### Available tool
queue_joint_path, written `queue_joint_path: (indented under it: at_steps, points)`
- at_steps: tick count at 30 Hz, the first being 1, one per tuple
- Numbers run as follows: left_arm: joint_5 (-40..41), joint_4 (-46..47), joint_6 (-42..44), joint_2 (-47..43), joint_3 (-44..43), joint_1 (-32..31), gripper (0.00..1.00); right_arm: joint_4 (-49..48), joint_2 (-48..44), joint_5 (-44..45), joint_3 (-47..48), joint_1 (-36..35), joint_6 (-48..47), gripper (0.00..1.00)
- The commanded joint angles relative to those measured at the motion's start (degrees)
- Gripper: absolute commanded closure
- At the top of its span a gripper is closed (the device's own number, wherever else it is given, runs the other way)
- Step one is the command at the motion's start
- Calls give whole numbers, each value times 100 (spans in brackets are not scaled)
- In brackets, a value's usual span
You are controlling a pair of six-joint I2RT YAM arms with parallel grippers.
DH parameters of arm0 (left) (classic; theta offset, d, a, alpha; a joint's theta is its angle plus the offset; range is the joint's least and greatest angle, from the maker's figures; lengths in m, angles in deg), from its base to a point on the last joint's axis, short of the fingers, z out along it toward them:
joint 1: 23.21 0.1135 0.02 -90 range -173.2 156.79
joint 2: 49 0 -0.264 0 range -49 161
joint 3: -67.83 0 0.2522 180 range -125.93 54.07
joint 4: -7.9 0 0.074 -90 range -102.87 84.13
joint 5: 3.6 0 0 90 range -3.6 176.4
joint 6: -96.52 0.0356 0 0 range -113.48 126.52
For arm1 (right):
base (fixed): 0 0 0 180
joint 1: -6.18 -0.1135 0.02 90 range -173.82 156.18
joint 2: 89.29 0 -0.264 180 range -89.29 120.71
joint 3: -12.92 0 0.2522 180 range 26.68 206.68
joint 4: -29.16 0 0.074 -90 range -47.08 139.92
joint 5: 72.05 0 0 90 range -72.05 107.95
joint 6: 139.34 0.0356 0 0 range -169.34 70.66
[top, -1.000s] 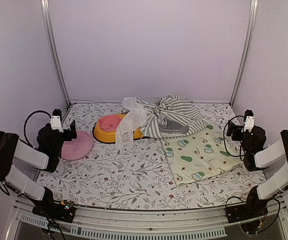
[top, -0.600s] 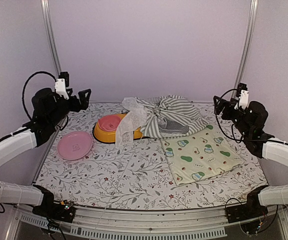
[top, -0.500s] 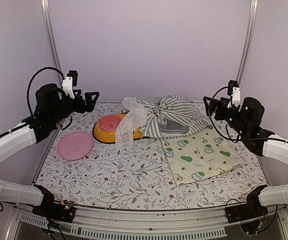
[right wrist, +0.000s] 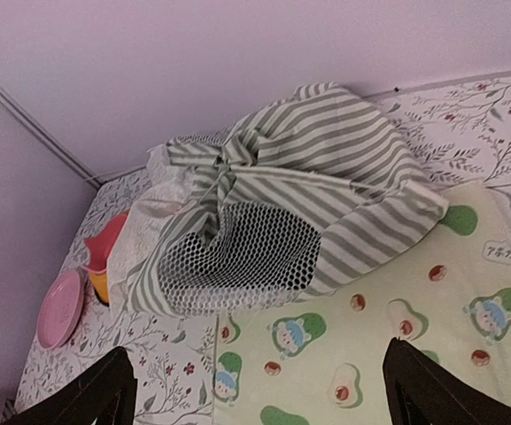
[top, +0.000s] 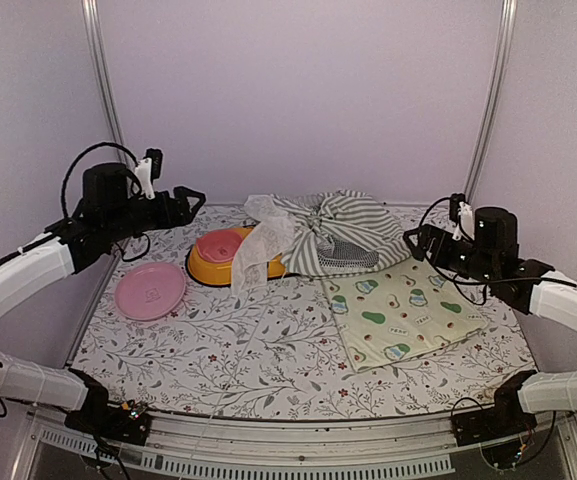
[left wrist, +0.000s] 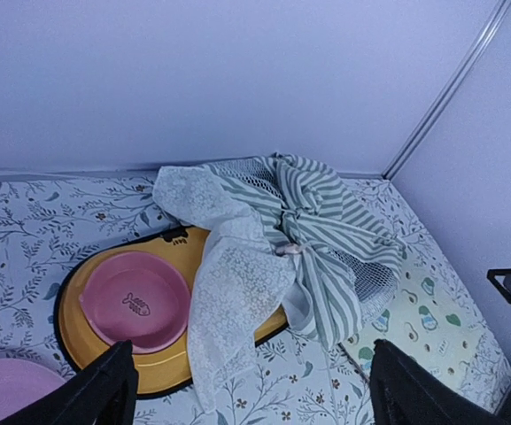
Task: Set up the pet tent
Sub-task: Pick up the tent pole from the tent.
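The pet tent (top: 336, 232) lies collapsed in a heap at the back middle of the table, striped sage-green and white. Its mesh window (right wrist: 237, 252) faces forward, and its white lace curtain (top: 255, 250) drapes over the orange double bowl (top: 211, 266). No poles show. My left gripper (top: 192, 202) hangs open in the air left of the tent, short of the bowl. In the left wrist view the tent (left wrist: 326, 221) lies ahead of the open gripper (left wrist: 253, 354). My right gripper (top: 414, 243) stands open just right of the tent (right wrist: 344, 168), empty (right wrist: 257, 354).
The avocado-print mat (top: 403, 305) lies at the right, its back edge under the tent. A pink plate (top: 151, 290) sits at the left. The bowl holds a pink insert (left wrist: 135, 299). Lilac walls and metal corner posts (top: 105, 100) enclose the table.
Both arms have risen from their folded positions at the table's sides and swung inward toward the tent. The right gripper has also come up. Both grippers stayed open.
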Motion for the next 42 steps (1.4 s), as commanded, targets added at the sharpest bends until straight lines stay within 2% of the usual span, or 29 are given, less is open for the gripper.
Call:
queue_joint_path:
  at_steps: [1,5,7,10,13,18,25,29,37,42]
  points:
    - [-793,357,-571,772,57,-312,10,-571,467,-1284,-110,-456,378,1]
    - [-806,410,-395,1744,-269,-758,15,-565,1352,-1000,344,-1344,297,0]
    - [-841,363,-395,2195,-493,-894,19,-707,1748,-1003,457,-1584,481,5]
    - [-884,334,-410,2679,-746,-1113,26,-975,2145,-946,473,-1695,770,8]
    - [-596,125,-263,2847,-865,-1456,26,-1072,2306,-829,512,-1681,923,8]
    - [-619,-79,-301,2812,-589,-1796,32,-1176,2385,-802,468,-1680,1014,9]
    - [-15,-571,-322,2297,89,-2338,40,-1118,2539,-827,684,-1602,815,9]
    - [-37,-727,-336,1996,371,-2616,45,-1131,2603,-931,847,-1409,813,10]
    - [215,-1114,-498,1921,531,-3027,52,-1168,2694,-1470,1024,-1351,799,14]
    - [280,-1157,-577,1986,548,-3143,61,-1207,2459,-1647,666,-1369,912,15]
